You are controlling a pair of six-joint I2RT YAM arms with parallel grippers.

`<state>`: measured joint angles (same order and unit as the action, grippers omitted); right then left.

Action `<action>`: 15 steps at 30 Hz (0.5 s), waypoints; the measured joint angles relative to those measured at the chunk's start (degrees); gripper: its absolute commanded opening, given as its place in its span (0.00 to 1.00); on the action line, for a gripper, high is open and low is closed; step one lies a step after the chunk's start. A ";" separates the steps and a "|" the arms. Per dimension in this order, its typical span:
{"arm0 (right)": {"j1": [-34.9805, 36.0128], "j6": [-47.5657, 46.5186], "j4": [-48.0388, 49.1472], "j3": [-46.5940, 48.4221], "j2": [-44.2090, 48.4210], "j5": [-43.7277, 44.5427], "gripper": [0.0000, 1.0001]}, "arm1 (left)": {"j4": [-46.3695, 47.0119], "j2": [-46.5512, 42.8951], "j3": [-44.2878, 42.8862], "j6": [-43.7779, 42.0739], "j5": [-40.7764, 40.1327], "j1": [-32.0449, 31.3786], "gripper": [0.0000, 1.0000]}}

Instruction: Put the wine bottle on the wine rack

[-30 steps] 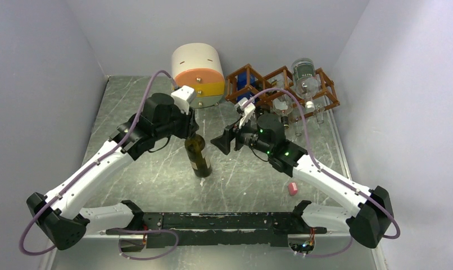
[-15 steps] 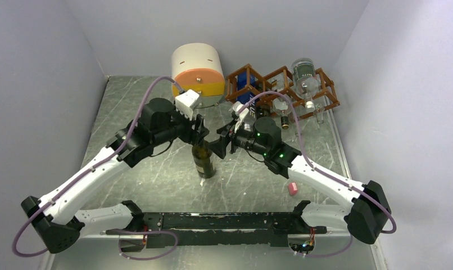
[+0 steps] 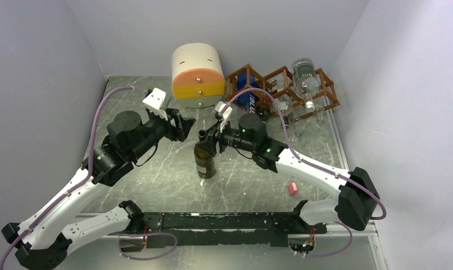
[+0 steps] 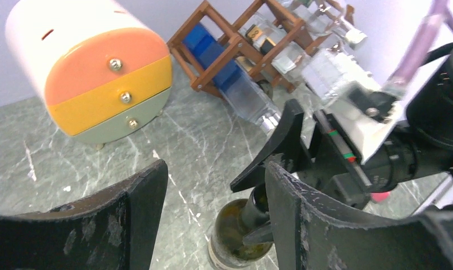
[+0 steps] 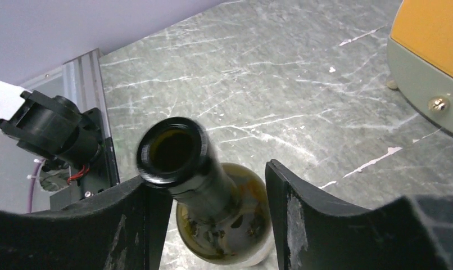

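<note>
Right gripper (image 5: pixel 213 179), jaws spread, straddles the neck of the upright wine bottle (image 5: pixel 224 225).

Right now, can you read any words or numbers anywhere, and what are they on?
Only a few letters can be read.
Blue bottle in the wine rack: white letters, partly readable as "BLU".
Clear bottle in the rack: a small dark label, too small to read.
Wine bottle on the table: a pale label, too blurred to read.
Drawer cabinet: no words, only little knobs.
</note>
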<state>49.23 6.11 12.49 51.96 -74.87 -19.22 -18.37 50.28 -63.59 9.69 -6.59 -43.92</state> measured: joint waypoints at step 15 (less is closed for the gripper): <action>1.49 -5.03 -4.70 4.39 -0.15 9.14 0.03 | 4.87 -3.45 9.60 0.79 -6.43 -0.02 0.69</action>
<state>50.72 1.08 7.79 56.36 -75.02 -10.09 -13.50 46.83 -54.00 10.48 -13.02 -43.94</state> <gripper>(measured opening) 0.338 0.686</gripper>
